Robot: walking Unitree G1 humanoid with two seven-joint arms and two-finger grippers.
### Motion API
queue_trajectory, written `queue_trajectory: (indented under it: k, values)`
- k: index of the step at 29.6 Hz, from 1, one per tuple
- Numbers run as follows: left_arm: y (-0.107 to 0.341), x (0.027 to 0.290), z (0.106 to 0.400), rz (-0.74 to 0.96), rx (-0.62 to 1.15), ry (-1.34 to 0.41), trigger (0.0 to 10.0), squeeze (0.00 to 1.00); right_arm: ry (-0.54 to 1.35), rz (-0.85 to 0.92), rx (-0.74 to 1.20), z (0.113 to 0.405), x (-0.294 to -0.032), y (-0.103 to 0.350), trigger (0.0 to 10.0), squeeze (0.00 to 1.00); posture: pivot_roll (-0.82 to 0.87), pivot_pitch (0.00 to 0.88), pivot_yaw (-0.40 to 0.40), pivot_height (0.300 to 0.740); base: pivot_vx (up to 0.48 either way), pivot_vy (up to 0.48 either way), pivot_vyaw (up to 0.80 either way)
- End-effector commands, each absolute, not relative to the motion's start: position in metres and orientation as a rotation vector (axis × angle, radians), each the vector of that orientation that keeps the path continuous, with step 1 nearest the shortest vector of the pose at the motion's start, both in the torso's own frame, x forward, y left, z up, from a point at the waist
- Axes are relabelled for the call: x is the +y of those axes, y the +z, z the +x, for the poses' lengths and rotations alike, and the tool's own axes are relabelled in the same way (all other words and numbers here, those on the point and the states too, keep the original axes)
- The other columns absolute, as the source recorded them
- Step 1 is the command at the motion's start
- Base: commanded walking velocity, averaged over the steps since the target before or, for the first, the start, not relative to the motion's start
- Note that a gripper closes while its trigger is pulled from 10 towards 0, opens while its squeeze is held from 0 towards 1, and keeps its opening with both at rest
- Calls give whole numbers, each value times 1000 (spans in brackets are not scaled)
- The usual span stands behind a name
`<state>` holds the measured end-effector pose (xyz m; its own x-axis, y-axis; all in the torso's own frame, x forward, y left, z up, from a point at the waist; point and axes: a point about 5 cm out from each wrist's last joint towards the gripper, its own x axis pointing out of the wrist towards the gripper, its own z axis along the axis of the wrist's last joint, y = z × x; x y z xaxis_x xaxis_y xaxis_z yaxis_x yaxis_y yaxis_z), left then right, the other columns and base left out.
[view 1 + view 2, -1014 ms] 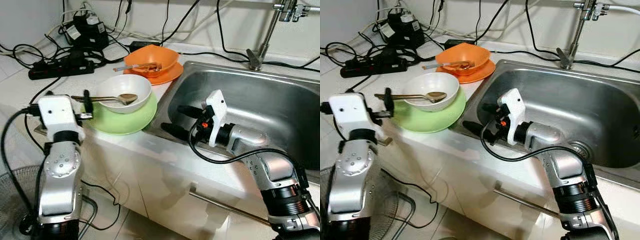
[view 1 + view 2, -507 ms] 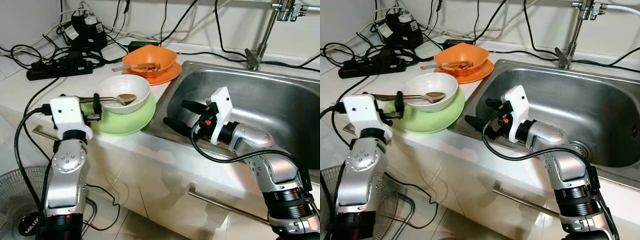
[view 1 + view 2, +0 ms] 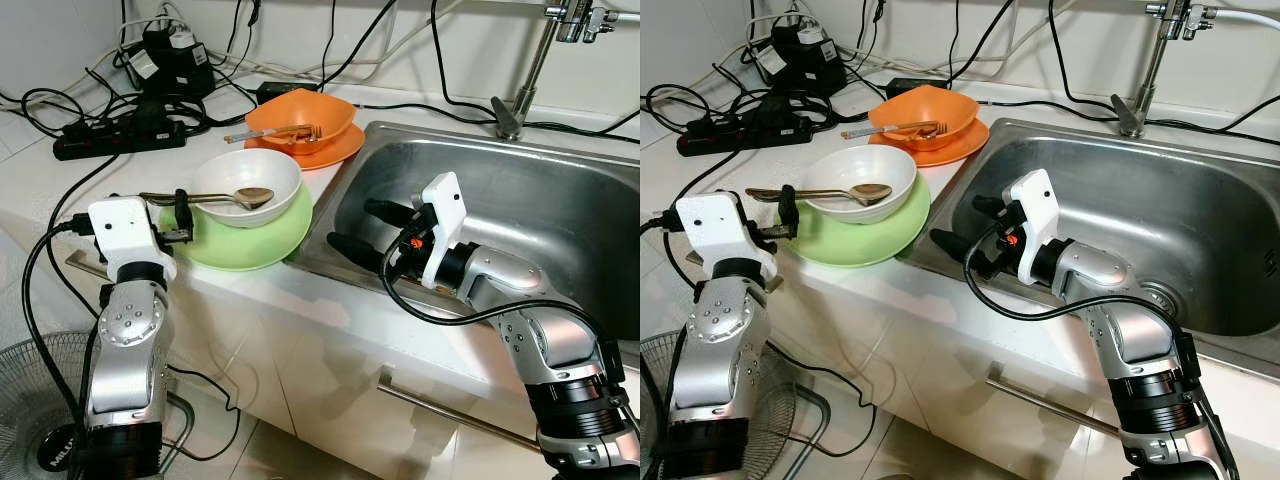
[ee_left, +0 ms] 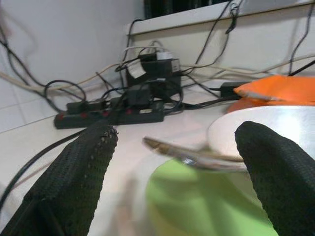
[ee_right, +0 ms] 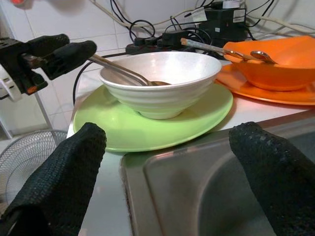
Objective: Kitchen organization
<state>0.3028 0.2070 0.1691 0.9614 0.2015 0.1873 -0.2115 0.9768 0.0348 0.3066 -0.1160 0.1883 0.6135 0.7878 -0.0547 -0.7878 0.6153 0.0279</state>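
Trailing across the counter (image 3: 40, 170) — cables (image 3: 60, 105), power strip (image 3: 120, 135).

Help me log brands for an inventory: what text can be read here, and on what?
"MILUY", as far as it can be made out, on the fan hub; the letters are small, so the spelling is unsure.
White labels on the adapters: too small to read.
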Motion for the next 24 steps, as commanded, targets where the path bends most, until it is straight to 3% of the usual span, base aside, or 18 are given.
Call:
queue_trajectory:
  k: [1, 12, 24]
  values:
    - [168, 203, 305, 48, -185, 179, 10000, 0, 910, -7, 27, 305, -116, 197, 10000, 675, -72, 13, 106, 740, 0, 0, 0]
    - [169, 183, 313, -12, -205, 77, 10000, 0, 907, -20, 24, 305, -118, 199, 10000, 675, -80, 14, 107, 740, 0, 0, 0]
    - [173, 184, 312, 11, -235, 89, 10000, 0, 903, -16, 25, 305, -117, 198, 10000, 675, -77, 13, 105, 740, 0, 0, 0]
